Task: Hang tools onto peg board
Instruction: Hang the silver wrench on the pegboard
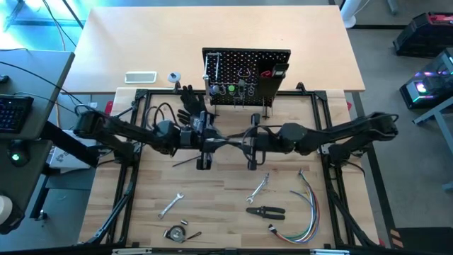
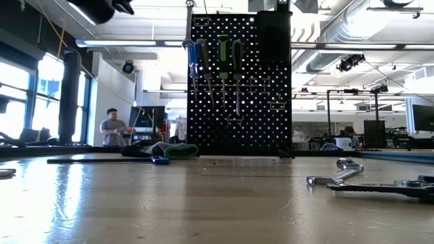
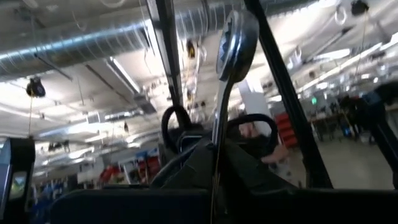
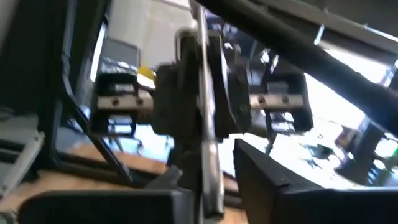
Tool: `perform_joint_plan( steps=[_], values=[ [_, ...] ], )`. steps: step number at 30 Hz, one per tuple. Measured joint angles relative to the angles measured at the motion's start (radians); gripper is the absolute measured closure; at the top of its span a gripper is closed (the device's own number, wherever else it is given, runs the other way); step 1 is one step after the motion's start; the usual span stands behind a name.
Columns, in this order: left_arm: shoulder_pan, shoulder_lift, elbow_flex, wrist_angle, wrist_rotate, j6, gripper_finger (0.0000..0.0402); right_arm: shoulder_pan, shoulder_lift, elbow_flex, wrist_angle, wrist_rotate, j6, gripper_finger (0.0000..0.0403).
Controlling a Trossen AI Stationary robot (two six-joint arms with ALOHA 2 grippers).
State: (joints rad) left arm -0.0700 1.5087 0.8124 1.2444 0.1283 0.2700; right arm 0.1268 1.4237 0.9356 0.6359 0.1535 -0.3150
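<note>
Claws (image 1: 228, 142) level, facing, mid-table.

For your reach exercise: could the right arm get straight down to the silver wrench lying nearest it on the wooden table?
Probably yes: the silver wrench lies uncovered on the near side of the right gripper, though a wrench seems to sit between its fingers.

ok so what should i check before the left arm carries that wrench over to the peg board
1. Left gripper shut on the silver wrench: ok.
2. Right gripper clear of the wrench: cannot tell; the two grippers meet mid-table.
3. Peg board standing upright: ok.
4. Free hook for the wrench: cannot tell; hung tools take up the upper part.
5. Way to the board clear: not ok; a black glove lies by the board's corner on the left arm's side.
</note>
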Motion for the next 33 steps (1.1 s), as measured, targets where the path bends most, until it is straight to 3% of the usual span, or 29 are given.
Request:
perform_joint_plan(
  steps=[5, 9, 18, 23, 29, 33],
  values=[
    [0.027, -0.086, 0.000, -0.236, -0.007, 0.006, 0.0400, -0.001, -0.018, 0.000, -0.103, 0.061, 0.003, 0.0294],
    [0.056, -0.139, 0.000, -0.390, -0.015, -0.020, 0.0401, -0.004, -0.020, 0.000, -0.128, 0.063, 0.010, 0.0290],
    [0.092, -0.157, 0.000, -0.526, -0.033, -0.059, 0.0401, -0.053, -0.018, 0.000, -0.205, 0.056, 0.113, 0.0292],
    [0.096, -0.157, 0.000, -0.530, -0.036, -0.059, 0.0401, -0.072, -0.017, 0.000, -0.242, 0.028, 0.136, 0.0317],
    [0.097, -0.157, 0.000, -0.537, -0.034, -0.064, 0.0401, -0.087, -0.016, 0.000, -0.245, -0.043, 0.144, 0.0389],
    [0.098, -0.157, 0.000, -0.541, -0.037, -0.078, 0.0401, -0.106, -0.013, 0.000, -0.245, -0.086, 0.177, 0.0387]
  ],
)
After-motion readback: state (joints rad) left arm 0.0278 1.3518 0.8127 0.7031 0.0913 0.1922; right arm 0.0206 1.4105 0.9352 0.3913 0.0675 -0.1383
